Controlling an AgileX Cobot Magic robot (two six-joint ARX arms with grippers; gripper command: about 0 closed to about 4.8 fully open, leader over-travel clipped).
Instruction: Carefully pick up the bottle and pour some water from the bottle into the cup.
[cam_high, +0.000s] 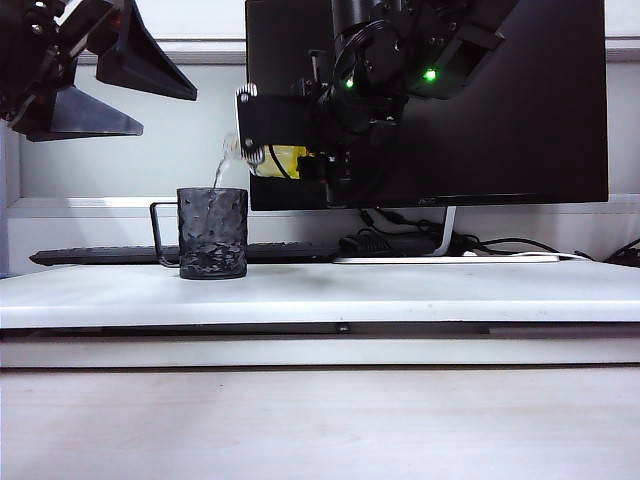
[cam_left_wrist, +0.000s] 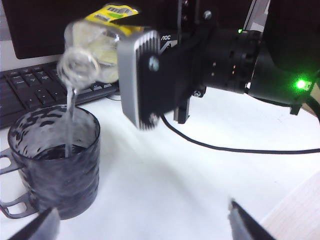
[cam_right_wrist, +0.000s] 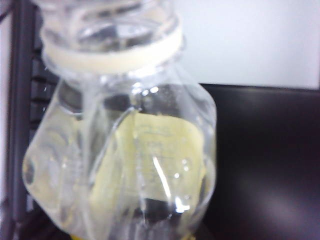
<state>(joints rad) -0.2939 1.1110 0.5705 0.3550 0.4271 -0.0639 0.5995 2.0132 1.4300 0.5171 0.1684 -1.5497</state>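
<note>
One bottle (cam_high: 262, 158), tipped, upper centre-left of exterior view, pinched by right gripper (cam_high: 300, 160). One water (cam_high: 218, 172) stream falling into one cup (cam_high: 212, 233) below, centre-left on table (cam_high: 400, 290). Left gripper (cam_high: 110, 75) upper left, jaws spread, empty. One monitor (cam_high: 520, 120), one keyboard (cam_high: 100, 256) behind.

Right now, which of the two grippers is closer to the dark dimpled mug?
Right. The right gripper holds the clear yellow-labelled bottle tilted just above the dark dimpled mug; the left gripper hangs open, off to the side.
</note>
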